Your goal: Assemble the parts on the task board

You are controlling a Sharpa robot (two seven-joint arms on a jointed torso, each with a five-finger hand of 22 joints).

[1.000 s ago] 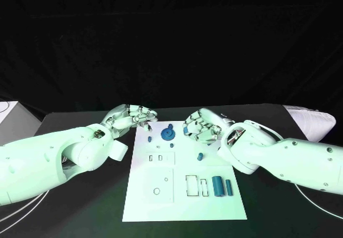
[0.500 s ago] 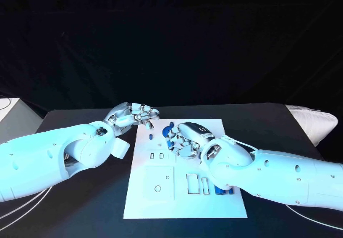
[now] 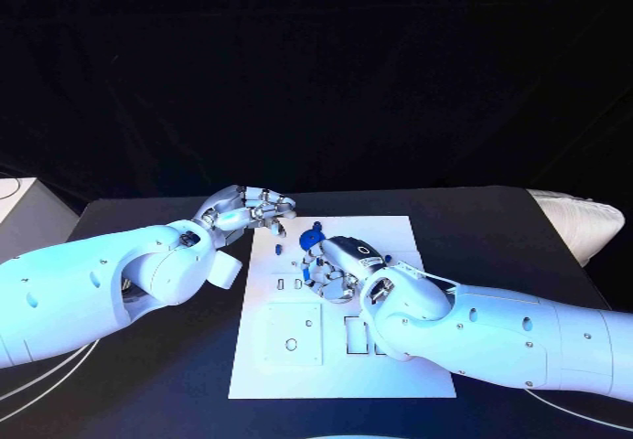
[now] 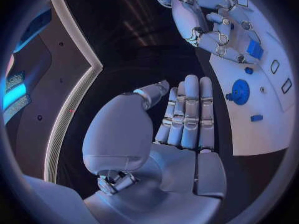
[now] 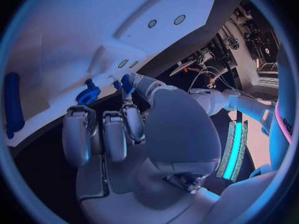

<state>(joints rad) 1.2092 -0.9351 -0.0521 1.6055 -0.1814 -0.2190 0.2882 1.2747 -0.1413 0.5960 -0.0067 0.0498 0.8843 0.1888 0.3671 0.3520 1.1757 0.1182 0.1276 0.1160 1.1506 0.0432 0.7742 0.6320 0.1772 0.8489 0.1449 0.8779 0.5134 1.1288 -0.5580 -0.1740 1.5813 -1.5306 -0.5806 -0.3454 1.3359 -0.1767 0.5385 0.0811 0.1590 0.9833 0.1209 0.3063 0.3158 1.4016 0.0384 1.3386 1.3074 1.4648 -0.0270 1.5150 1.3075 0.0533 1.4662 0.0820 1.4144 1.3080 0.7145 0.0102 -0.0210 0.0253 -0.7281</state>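
Left hand (image 3: 248, 208): hovers just off the task board (image 3: 396, 240) at its 10 o'clock corner, over the black surface (image 3: 158, 215). Left wrist view shows the left hand (image 4: 181, 117) with fingers straight and side by side, thumb alongside, nothing in it.

Right hand (image 3: 337, 267): over the upper middle of the board, arm crossing the board from 4 o'clock. Right wrist view shows the right hand (image 5: 118, 129) with fingers curled downward; a small blue part (image 5: 126, 82) sits at the tip of the thumb-side fingers, apparently pinched, though the contact itself is hard to make out. In the left wrist view the same blue part (image 4: 254, 49) shows among that hand's fingertips.

Blue gear-like part (image 3: 311, 240): on the board just beyond the right hand at 11 o'clock; also seen in the left wrist view (image 4: 239, 91) and the right wrist view (image 5: 87, 95). A smaller blue piece (image 4: 256, 118) lies on the board near it.

Edges and room: the board's 12 to 2 o'clock area is bare white, as is its near edge. Dark surface lies open on both sides of the board.

Hidden: the right forearm covers the board's lower right; the rectangular cut-outs (image 3: 354, 335) are partly cut off by it. A long blue part (image 5: 12, 103) lies on the board in the right wrist view.
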